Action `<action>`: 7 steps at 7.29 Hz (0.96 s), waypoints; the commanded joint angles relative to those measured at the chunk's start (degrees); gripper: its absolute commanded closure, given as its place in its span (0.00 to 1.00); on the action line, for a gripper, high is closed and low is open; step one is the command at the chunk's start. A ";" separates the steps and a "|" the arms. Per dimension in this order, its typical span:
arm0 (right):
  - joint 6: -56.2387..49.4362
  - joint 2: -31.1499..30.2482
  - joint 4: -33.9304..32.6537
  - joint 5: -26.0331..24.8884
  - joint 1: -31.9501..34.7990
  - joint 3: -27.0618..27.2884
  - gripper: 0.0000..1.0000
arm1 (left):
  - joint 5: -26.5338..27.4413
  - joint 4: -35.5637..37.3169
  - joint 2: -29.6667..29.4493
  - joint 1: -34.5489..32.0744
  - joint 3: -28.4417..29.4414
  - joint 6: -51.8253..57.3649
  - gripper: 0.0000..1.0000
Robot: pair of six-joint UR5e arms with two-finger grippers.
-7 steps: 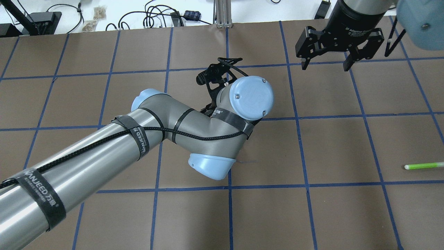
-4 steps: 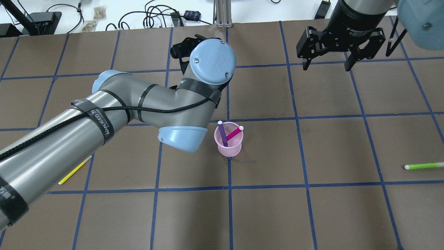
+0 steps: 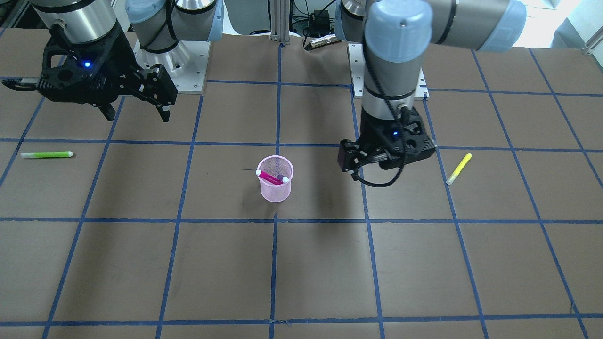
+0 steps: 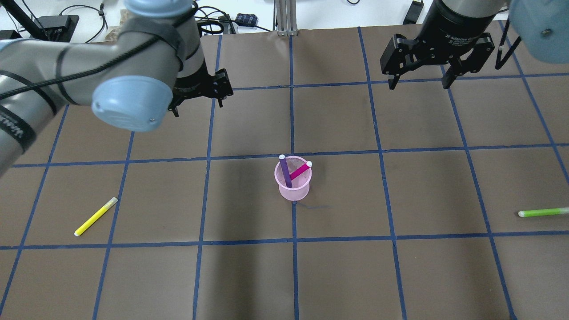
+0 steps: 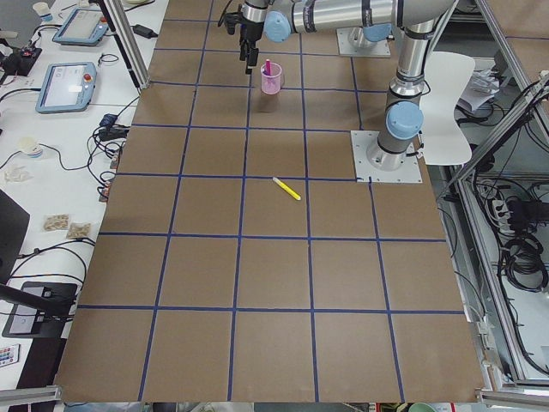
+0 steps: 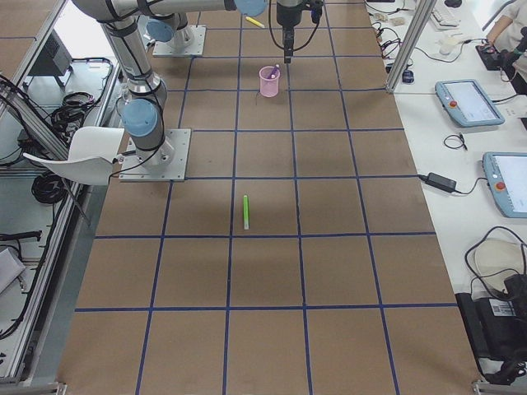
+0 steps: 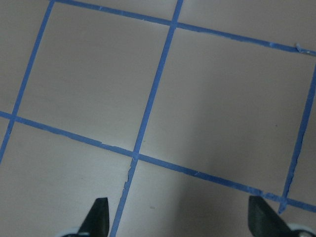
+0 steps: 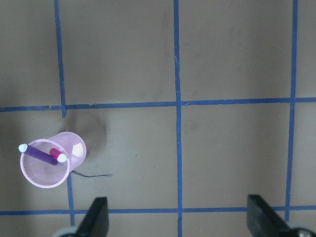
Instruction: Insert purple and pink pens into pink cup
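Note:
The pink mesh cup [image 4: 294,191] stands upright at mid-table. The purple pen [image 4: 284,172] and the pink pen [image 4: 300,170] both stand inside it, leaning against the rim with their white tips up. The cup also shows in the front view [image 3: 275,192] and in the right wrist view [image 8: 38,176]. My left gripper [image 4: 198,106] is open and empty, above the table behind and to the left of the cup. My right gripper [image 4: 418,83] is open and empty, high at the back right, far from the cup.
A yellow pen [image 4: 96,216] lies on the table at the front left. A green pen [image 4: 542,212] lies near the right edge. Blue tape lines grid the brown table. Cables and boxes lie beyond the far edge.
My left arm has swung away from above the cup towards the back left, uncovering the cup with both pens in it. The right arm has not moved.

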 commanded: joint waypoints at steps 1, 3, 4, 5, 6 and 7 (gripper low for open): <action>-1.47 0.13 -0.31 -0.39 0.00 -0.06 0.00 | -2.42 -7.53 2.08 7.39 3.09 12.88 0.00; -1.47 0.22 -0.31 -0.39 0.00 -0.06 0.00 | -7.77 -9.82 2.70 11.16 2.92 15.23 0.00; -1.56 0.22 -0.31 -0.39 0.00 -0.06 0.00 | -7.79 -11.56 3.84 12.40 2.40 15.75 0.00; -1.47 0.04 -0.22 -0.39 0.00 0.11 0.00 | -9.18 -12.71 5.07 11.98 1.35 17.50 0.00; -1.47 0.13 -0.22 -0.39 0.00 0.03 0.00 | -9.81 -12.98 6.21 11.89 -0.40 19.08 0.00; -1.47 0.13 -0.22 -0.39 0.00 0.11 0.00 | -9.73 -12.90 7.61 11.71 -2.16 19.88 0.00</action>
